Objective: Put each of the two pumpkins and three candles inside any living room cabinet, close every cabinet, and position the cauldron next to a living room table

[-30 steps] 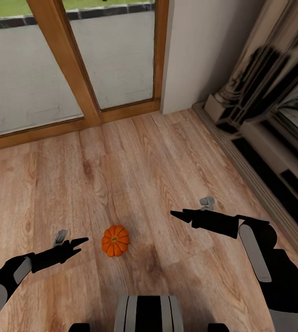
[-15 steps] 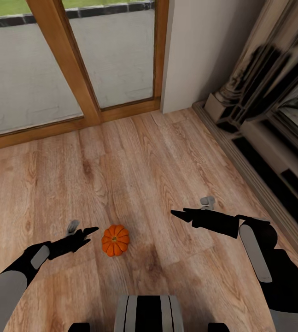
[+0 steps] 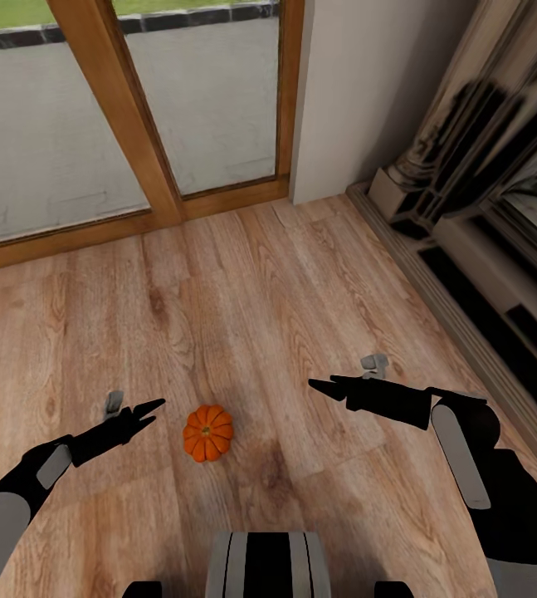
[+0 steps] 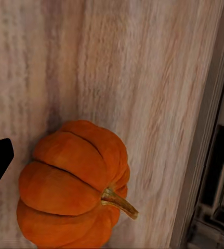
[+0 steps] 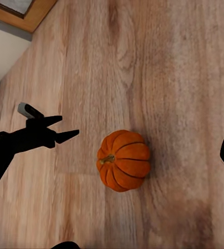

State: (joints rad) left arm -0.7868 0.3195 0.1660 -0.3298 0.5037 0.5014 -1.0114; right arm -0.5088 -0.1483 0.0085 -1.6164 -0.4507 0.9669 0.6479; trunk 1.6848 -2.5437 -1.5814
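left gripper (image 3: 148, 412) low over wood floor (image 3: 243, 274), jaws apart, tips aimed at pumpkin (image 3: 208, 433), just beside it and not touching; same gripper (image 5: 65, 128) seen from right wrist with both fingers spread. pumpkin resting on floor near robot base, between both arms, stem tilted sideways in left wrist view (image 4: 73, 189); ribbed, bright orange, no label or writing legible. right gripper (image 3: 321, 386) hovering well apart from pumpkin, jaw state cannot tell from head view. beyond: glazed door with wood frame (image 3: 119, 108), white wall (image 3: 368, 91), dark fireplace surround (image 3: 475, 191) at far right.
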